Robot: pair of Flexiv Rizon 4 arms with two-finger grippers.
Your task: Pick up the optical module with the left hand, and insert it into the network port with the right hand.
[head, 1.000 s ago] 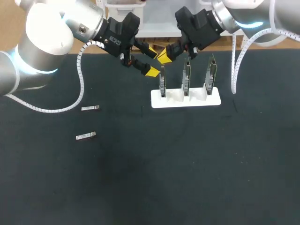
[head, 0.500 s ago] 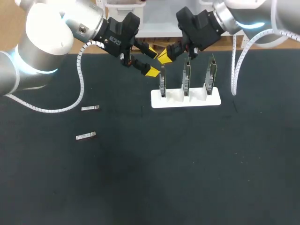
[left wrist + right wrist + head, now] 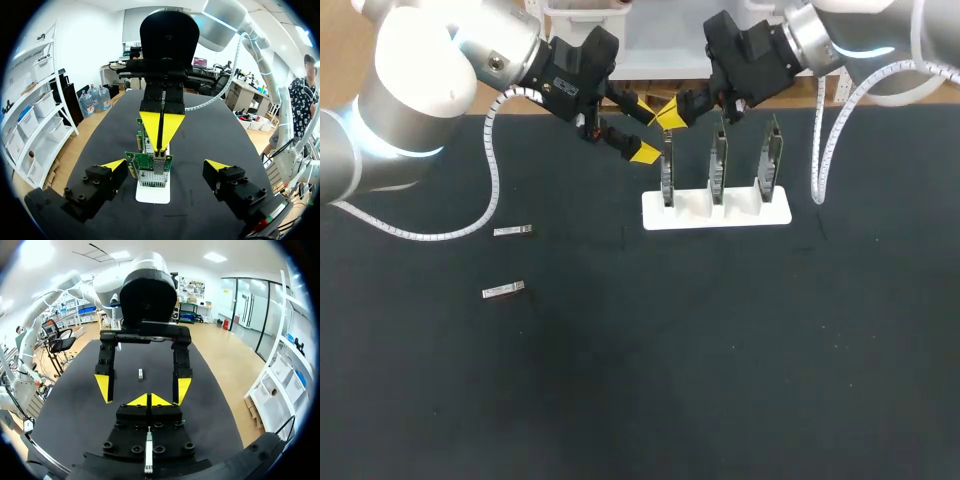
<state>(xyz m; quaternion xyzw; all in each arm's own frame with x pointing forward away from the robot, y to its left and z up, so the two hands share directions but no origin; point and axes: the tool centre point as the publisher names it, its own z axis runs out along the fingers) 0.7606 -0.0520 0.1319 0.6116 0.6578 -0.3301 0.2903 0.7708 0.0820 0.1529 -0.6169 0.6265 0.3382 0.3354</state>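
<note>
optical module [image 3: 148, 452]: a thin silver bar gripped in the right fingers, held over the end card of the rack and off the tabletop.
right fingers [image 3: 160, 400]: the yellow tips are pressed onto the optical module from both sides with no gap showing. They hang directly above the network card.
left fingers [image 3: 114, 165]: spread wide and holding nothing, one to each side of the card, just beside the right arm's tips.
network card [image 3: 150, 172]: the nearest of three green boards standing on edge in a white stand [image 3: 715, 212]. Its network port [image 3: 159, 166] appears to be the metal cage at the top edge. I cannot tell whether the module's end has entered it.
spare modules [image 3: 513, 231]: two lie flat on the tabletop [image 3: 720, 350], well apart from the stand.
step in hand: the pick-up looks done, as the module sits with the right arm, so this is the insertion.
next move: probably a straight push along the port's axis, with the module square to the opening and the left fingers out of the way. A tilted approach could jam the module or rock the card in its slot.
</note>
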